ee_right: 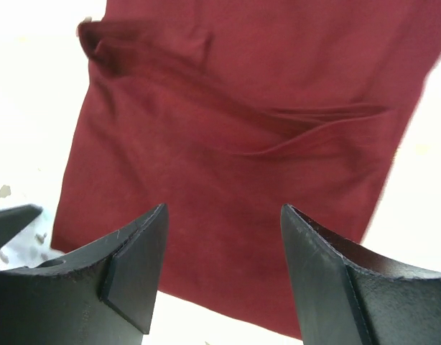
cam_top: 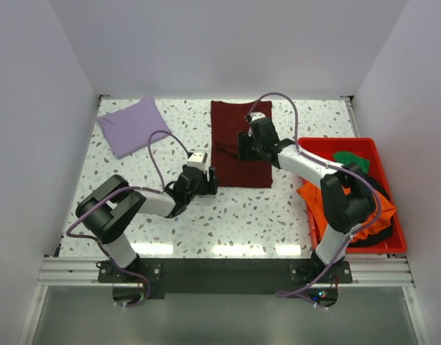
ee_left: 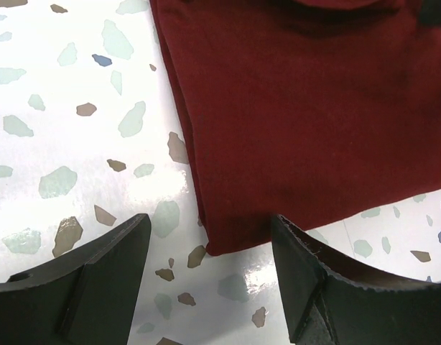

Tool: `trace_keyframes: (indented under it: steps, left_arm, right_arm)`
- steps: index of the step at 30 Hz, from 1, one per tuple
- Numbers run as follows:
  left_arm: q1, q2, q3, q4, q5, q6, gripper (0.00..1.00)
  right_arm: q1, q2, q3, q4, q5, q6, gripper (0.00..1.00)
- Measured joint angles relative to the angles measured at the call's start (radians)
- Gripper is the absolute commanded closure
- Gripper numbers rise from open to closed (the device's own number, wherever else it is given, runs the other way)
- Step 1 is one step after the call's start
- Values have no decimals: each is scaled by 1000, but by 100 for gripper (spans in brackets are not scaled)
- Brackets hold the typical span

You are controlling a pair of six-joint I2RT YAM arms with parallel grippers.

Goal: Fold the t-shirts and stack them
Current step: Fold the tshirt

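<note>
A dark maroon t-shirt point(cam_top: 231, 164) lies folded into a rectangle at the table's middle back. My left gripper point(cam_top: 211, 180) is open just off the shirt's near left corner. In the left wrist view that corner point(ee_left: 215, 244) lies between the two black fingers point(ee_left: 105, 266) and touches neither of them. My right gripper point(cam_top: 244, 144) hovers open over the shirt's right half. The right wrist view has creased maroon cloth point(ee_right: 235, 144) below and nothing between the fingertips point(ee_right: 138, 266). A lavender t-shirt point(cam_top: 131, 126) lies folded at the back left.
A red bin point(cam_top: 393, 248) at the right edge holds orange point(cam_top: 315, 200), green point(cam_top: 351, 159) and black point(cam_top: 382, 192) cloth, the orange hanging over its left wall. White walls enclose the speckled table point(cam_top: 206, 223) on three sides.
</note>
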Motion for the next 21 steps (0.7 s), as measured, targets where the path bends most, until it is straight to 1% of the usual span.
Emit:
trace_keyframes:
  steps: [2,5,8,9,11,12,14,15,17,18,21]
  left_arm:
    - [0,2,0,2,0,0,28]
    - [0,11,4,11,0,0,33]
    - [0,24,11,19,3,-1,41]
    - [0,29,13,24,5,-1,45]
    - [0,39,20,29,13,-6,48]
    - [0,44,23,32,17,-7,51]
    - [0,50,26,35,26,-8,54]
    - [0,51,27,37,29,-8,58]
    - [-1,55,27,39,36,-11,62]
    - [-2,57,27,41,39,-12,67]
    - [-5,67,29,50,47,-16,71]
  right_arm:
    - [10,28,0,6,-22,4,33]
    - [15,75,1,9,-40,7,33]
    - [15,132,12,8,-48,8,33]
    - [15,147,18,7,-48,8,33]
    - [14,182,39,2,-47,8,33]
    - [14,196,47,2,-46,7,33]
    - [14,211,61,0,-43,7,33]
    - [14,213,69,0,-42,7,33]
    - [14,217,85,0,-38,7,33]
    - [14,220,95,0,-35,7,33]
    - [14,237,127,1,-18,6,33]
